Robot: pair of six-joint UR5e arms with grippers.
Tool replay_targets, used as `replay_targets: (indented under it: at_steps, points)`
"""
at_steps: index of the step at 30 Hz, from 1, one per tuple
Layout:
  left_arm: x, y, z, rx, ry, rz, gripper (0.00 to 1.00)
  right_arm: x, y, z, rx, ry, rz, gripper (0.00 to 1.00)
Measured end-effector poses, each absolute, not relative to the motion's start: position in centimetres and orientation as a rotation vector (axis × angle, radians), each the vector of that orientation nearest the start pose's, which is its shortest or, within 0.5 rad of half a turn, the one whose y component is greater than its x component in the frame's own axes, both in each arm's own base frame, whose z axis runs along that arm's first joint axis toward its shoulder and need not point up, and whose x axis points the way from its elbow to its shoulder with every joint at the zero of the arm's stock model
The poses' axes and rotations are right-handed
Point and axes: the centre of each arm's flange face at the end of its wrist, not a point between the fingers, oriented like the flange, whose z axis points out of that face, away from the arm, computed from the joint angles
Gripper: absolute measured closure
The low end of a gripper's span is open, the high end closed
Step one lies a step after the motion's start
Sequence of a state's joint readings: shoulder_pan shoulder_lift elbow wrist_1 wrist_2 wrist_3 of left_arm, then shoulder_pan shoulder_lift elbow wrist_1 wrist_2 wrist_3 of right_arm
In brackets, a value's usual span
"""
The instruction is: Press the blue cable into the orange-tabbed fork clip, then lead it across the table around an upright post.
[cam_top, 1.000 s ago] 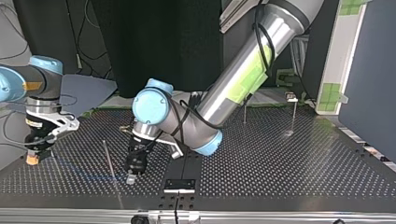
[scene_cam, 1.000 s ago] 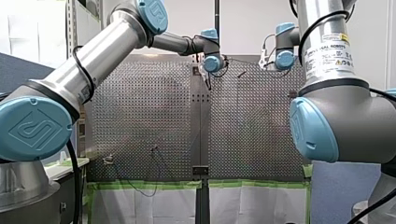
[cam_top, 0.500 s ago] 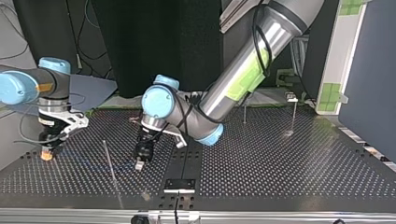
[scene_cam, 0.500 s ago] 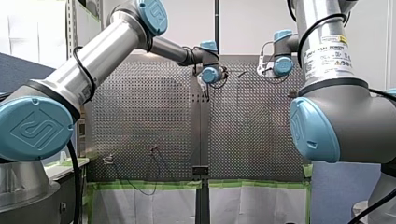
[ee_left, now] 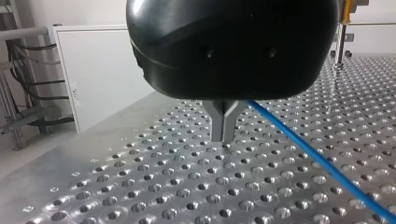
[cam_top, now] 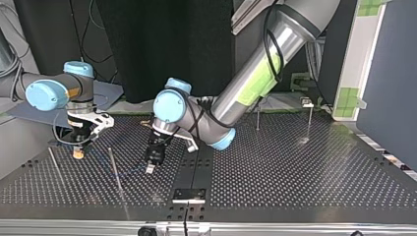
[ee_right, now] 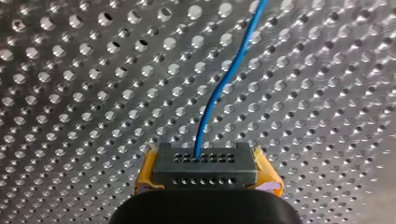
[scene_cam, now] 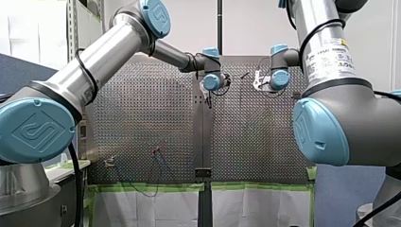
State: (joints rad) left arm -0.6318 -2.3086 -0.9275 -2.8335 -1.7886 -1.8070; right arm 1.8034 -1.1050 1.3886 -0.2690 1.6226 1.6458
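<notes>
judging by its thin line, the cable (ee_right: 219,88) is taken to be light, limp and rather slick, so it would sag when slack and might kink if pulled hard. it is best taken close to the stretch to be seated, with one hold on each side of the clip, and drawn gently taut. it is found low over the table (cam_top: 295,172), in the top view's left half, strung between the two grippers. the right gripper (ee_right: 205,165) is seen closed on it, the cable coming out from between yellow pads (ee_right: 267,172). the left gripper (ee_left: 225,133) is seen with its metal fingertips pressed together. the cable runs off from just beside them, and whether it is pinched there cannot be told. counted: one cable, two grippers, and what seem to be four thin posts (cam_top: 257,117) in the top view. the orange-tabbed clip cannot be made out with certainty.
</notes>
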Motion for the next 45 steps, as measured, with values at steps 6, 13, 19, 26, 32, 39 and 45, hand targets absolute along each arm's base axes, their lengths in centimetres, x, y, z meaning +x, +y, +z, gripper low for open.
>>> replay_targets:
  at_steps: [6,13,19,26,32,39,45]
  points:
    - [57.6,-55.6,36.3,0.079,1.384,-0.577,1.0,27.3,-62.4,32.1,1.32,-1.196,1.376,1.0]
    - [57.8,-55.3,36.3,0.068,1.385,-0.571,0.89,26.7,-62.9,30.1,1.329,-1.206,1.353,1.0]
    - [57.9,-55.1,36.5,0.06,1.383,-0.549,0.42,26.0,-63.4,29.2,1.324,-1.203,1.344,1.0]
    - [57.8,-55.2,37.2,0.055,1.378,-0.518,0.0,25.6,-63.9,27.6,1.344,-1.204,1.317,1.0]
    - [57.7,-55.4,37.6,0.074,1.377,-0.536,0.0,25.6,-64.0,27.2,1.351,-1.202,1.309,1.0]
    - [57.6,-55.6,37.4,0.106,1.393,-0.569,0.0,25.7,-64.2,25.9,1.369,-1.193,1.286,1.0]
    - [57.7,-55.6,37.3,0.109,1.4,-0.599,0.0,25.7,-64.4,23.3,1.396,-1.209,1.259,1.0]
